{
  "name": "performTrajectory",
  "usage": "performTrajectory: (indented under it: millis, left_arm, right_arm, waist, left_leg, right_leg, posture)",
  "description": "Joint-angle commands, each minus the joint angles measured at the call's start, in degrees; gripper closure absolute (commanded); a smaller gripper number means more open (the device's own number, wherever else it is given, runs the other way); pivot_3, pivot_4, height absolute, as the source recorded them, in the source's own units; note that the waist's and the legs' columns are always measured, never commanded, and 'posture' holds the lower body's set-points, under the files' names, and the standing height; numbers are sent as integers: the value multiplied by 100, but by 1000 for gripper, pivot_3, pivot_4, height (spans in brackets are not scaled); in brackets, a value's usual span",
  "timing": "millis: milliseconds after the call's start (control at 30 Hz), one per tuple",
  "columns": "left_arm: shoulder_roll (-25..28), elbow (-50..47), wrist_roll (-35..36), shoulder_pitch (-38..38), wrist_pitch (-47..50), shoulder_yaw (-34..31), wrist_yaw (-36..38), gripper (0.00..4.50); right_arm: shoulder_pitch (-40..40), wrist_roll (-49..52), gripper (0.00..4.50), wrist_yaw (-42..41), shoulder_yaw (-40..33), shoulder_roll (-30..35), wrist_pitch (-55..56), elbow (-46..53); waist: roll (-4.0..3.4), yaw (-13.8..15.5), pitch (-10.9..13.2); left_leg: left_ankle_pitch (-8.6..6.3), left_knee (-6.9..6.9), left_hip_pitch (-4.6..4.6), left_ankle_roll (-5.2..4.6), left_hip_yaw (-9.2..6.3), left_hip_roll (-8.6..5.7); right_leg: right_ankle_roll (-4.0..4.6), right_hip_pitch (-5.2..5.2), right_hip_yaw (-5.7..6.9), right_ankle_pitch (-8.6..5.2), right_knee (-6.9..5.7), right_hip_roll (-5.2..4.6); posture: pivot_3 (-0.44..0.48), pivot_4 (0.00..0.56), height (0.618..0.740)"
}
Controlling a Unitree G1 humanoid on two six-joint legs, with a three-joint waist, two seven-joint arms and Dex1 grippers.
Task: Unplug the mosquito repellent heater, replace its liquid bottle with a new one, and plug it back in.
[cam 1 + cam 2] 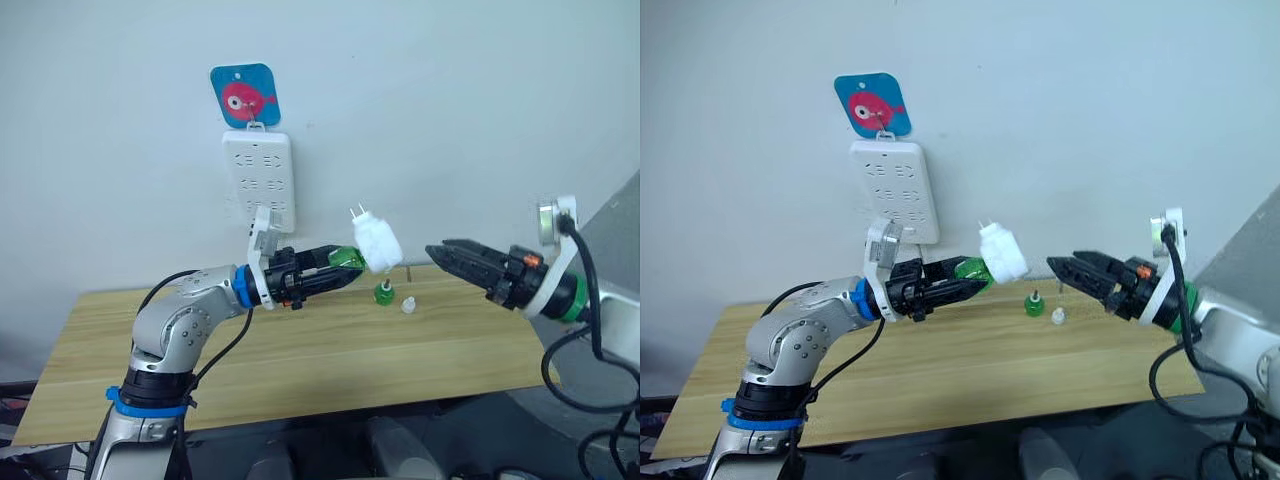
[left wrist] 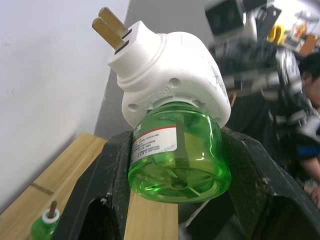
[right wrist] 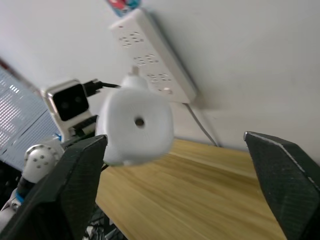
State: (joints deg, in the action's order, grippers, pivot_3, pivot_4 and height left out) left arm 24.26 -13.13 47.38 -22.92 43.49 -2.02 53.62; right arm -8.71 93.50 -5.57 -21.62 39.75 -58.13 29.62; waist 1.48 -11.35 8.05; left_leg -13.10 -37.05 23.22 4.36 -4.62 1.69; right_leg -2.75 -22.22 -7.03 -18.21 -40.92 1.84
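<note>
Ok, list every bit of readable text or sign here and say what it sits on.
Bottle label: red band and small print, too small to read.
Heater collar: embossed lettering, unreadable.
Wall tag: a pink fish picture, no words.
Power strip: no legible markings.

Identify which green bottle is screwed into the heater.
The green bottle clamped in the left gripper, joined to the mosquito repellent heater. The other green bottle stands alone on the table.

There was one mosquito repellent heater with two metal prongs, and one green bottle screwed into it. On the desk stood one more green bottle and one small white cap. One power strip and one blue tag hung on the wall.
</note>
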Motion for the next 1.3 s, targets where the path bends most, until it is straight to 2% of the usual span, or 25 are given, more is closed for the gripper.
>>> performTrajectory:
  millis: [33,200,300,500,733,967,1300]
  left_arm:
    - [-160,-142,456,-164,205,-270,-324,2215]
    - [-313,-138,833,-248,484,-381,-647,2215]
    - [-473,-72,1058,-341,612,-477,-916,2215]
    - [-628,-84,1263,-427,719,-509,-1244,2215]
    - [-750,-59,1501,-480,809,-578,-1602,2215]
    - [-798,-5,2182,-544,1185,-750,-1948,2215]
    - [-591,-15,2431,-452,1279,-785,-1958,2215]
  right_arm:
    - [324,251,0,436,-56,-254,591,538]
    - [474,132,0,1060,468,-704,1106,810]
    - [326,435,0,1576,837,-1041,1452,796]
    - [-33,379,0,1921,1415,-1459,1858,864]
    - [-344,243,0,1906,1683,-1665,2100,819]
    - [-731,-44,0,1713,1898,-1861,2197,573]
    - [-1034,-148,0,1547,1940,-2029,2229,308]
  waist:
    - [-5,-3,-12]
    - [-26,-17,-50]
    - [-34,-39,-58]
    - [-36,-84,-61]
    - [-40,-108,-69]
    - [-42,-133,-77]
    - [-43,-133,-79]
  left_leg:
    - [0,0,0,0,0,0]
    - [0,2,-3,0,1,0]
    - [0,2,-3,0,1,-1]
    - [0,4,-2,0,-2,-1]
    - [0,4,-1,0,-4,0]
    - [0,4,-1,0,-4,0]
    - [0,4,-2,1,-6,0]
  right_leg:
    - [0,0,0,0,0,0]
    - [-1,1,-2,0,1,2]
    - [-1,1,-2,0,2,2]
    - [0,1,0,-1,3,3]
    - [0,0,0,-1,3,4]
    - [0,0,1,0,3,4]
    - [0,0,2,0,3,4]
  posture:
    - [-233,63,710]
    - [-251,61,710]
    - [-254,60,710]
    - [-250,56,710]
    - [-248,52,710]
    - [-249,52,710]
    - [-241,50,710]
